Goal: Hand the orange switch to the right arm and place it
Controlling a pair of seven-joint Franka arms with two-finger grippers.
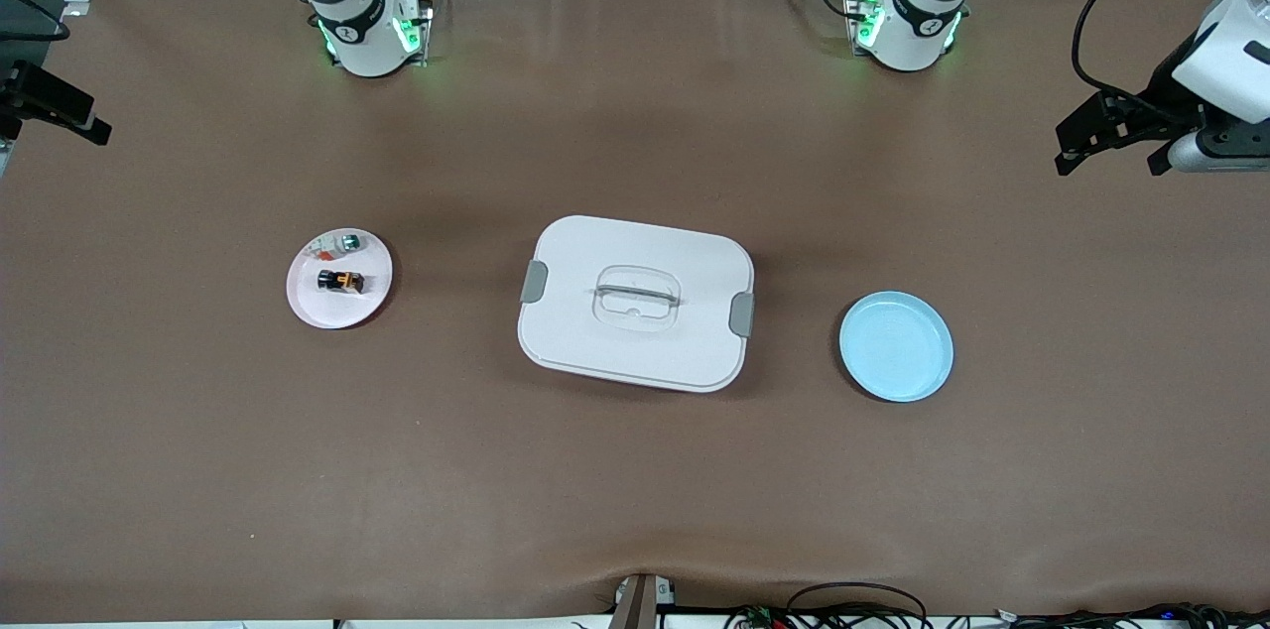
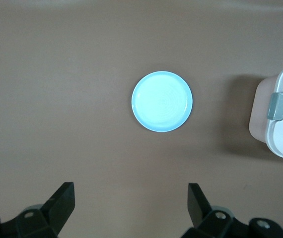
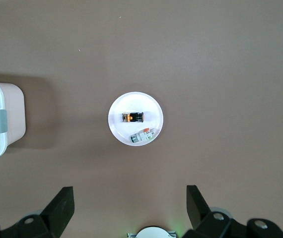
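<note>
Front view: two plates and one white lidded plastic box between them. The tiny black orange switch lies on the pale pink round plate with one whitish small part; the light blue round plate holds nothing.

Left wrist view: the left gripper, fingers spread, hangs above the blue plate.

Right wrist view: the right gripper, fingers apart, hangs above the pink plate with the switch. No legible writing.

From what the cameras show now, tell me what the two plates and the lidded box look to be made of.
Blue plate: likely plastic, smooth with a soft sheen and faint rings.
Pale pink plate: likely plastic too, matte, thin-rimmed; it carries the orange switch.
Lidded box: white moulded plastic by its look, with rounded corners, grey clips and a recessed handle.
</note>
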